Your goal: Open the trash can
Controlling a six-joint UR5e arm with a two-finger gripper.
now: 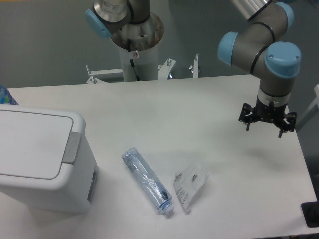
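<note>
The trash can is a large white bin at the left front of the table. Its flat lid lies down shut, and the grey push tab sits on its right rim. My gripper hangs from the blue-jointed arm at the far right of the table, pointing down well above the surface. Its two black fingertips stand apart with nothing between them. It is far from the trash can, almost the whole table's width to the right.
A crushed clear plastic bottle lies on the table right of the bin. A crumpled clear wrapper lies beside it. A second robot base stands behind the table's far edge. A black object is at the right front corner.
</note>
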